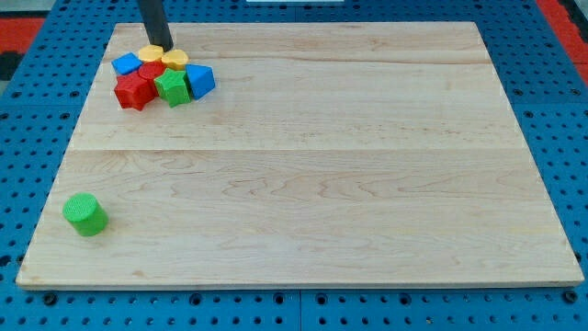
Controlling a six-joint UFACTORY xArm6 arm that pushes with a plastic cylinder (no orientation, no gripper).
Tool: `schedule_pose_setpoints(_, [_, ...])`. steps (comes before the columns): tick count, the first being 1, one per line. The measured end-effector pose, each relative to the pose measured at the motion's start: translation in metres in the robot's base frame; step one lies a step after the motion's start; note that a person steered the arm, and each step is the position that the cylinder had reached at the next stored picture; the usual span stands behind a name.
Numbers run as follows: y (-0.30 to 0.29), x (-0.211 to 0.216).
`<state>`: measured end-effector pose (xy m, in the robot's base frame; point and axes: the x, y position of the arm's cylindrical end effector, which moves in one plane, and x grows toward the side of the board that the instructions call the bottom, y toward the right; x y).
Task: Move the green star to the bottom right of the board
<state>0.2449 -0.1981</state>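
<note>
The green star [172, 87] sits in a tight cluster of blocks at the board's top left. Around it are a red star [134, 91], a red block [152, 72], a blue block [127, 63] on the left, a blue block [201, 80] on the right, a yellow block [151, 53] and a yellow block [175, 61]. My tip [162, 45] is at the cluster's top edge, next to the yellow blocks, above the green star in the view.
A green cylinder [85, 214] stands alone near the board's bottom left. The wooden board [322, 165] lies on a blue perforated table [28, 138].
</note>
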Motion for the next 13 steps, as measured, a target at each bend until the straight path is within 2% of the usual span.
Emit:
schedule_pose_setpoints(4, [-0.011,-0.025])
schedule_pose_setpoints(5, [-0.032,0.027])
schedule_pose_setpoints(6, [-0.017,0.083])
schedule_pose_setpoints(9, [0.044,0.124])
schedule_pose_setpoints(10, [0.067,0.104])
schedule_pose_setpoints(11, [0.082,0.121])
schedule_pose_setpoints(12, [0.114,0.187])
schedule_pose_setpoints(13, [0.155,0.191])
